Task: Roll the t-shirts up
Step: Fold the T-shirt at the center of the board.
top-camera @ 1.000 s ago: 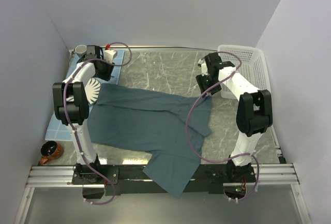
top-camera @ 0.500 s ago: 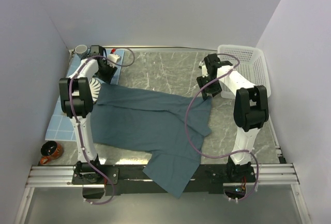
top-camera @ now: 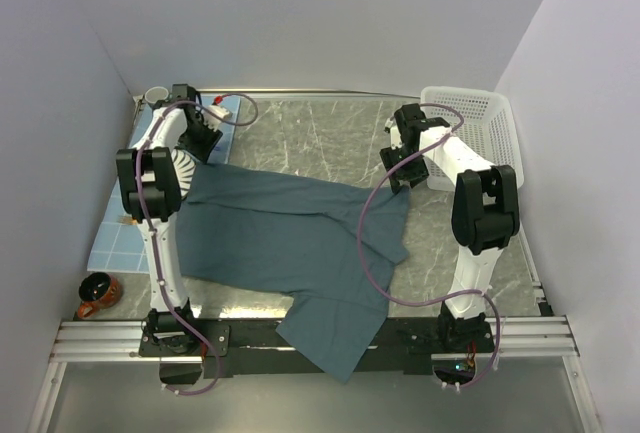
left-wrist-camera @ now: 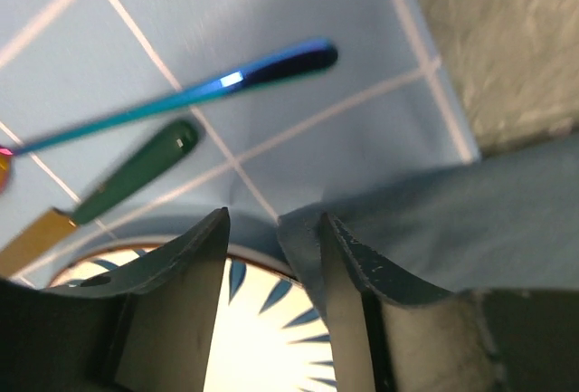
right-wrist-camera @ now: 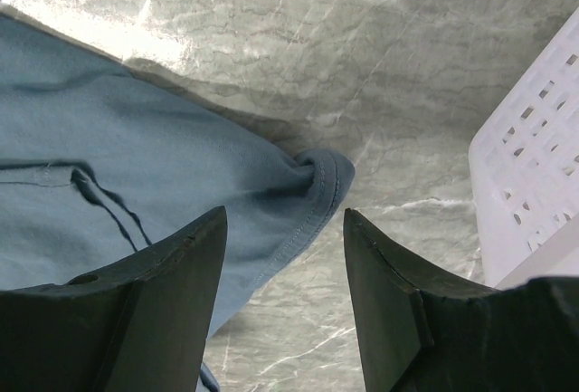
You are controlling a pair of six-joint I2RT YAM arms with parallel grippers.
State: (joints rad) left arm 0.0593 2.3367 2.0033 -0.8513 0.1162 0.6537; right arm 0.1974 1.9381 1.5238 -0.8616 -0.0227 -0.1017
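The dark slate-blue cotton t-shirt lies spread across the grey marbled table, unmoved. The left gripper has shifted over its far-left corner by the white-and-blue striped plate. The right gripper hovers over the far-right corner. Both are half open and empty, so corner grasps are likely next.

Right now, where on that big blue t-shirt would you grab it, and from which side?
Probably its two far corners, from above: the t-shirt lies flat, so corners offer a loose edge. The hemmed one sits under the open right gripper; the other, over the plate, under the open left gripper.
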